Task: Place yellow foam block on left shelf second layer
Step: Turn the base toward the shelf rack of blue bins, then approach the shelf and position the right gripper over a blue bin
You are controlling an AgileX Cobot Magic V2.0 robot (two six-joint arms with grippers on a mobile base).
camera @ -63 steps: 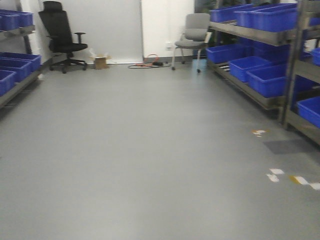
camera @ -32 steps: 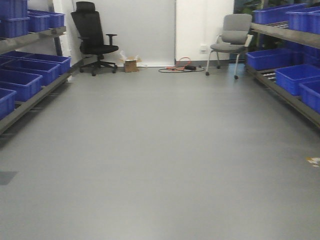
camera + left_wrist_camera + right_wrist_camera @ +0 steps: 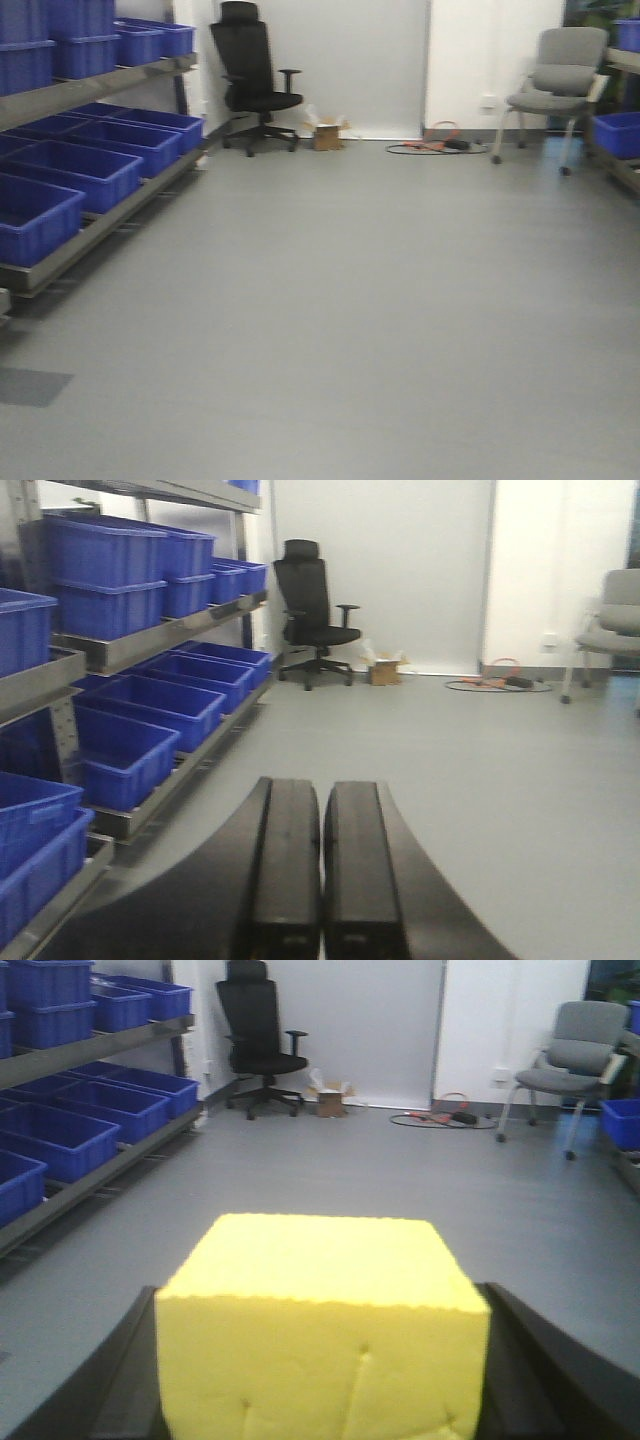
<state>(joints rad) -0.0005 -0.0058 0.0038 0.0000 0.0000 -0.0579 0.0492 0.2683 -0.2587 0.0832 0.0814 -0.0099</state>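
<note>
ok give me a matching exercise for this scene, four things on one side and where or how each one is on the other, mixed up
1 yellow foam block
2 left gripper
3 black office chair
4 grey chair

a shut, nothing in it
b at the far wall, right side
c held in the right gripper
d at the far wall, by the end of the left shelf

Pairs: 1-c, 2-a, 3-d, 4-b

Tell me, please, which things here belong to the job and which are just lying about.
Job: yellow foam block; left shelf and its blue bins.
Lying about: black office chair; grey chair; cardboard box; floor cables.
</note>
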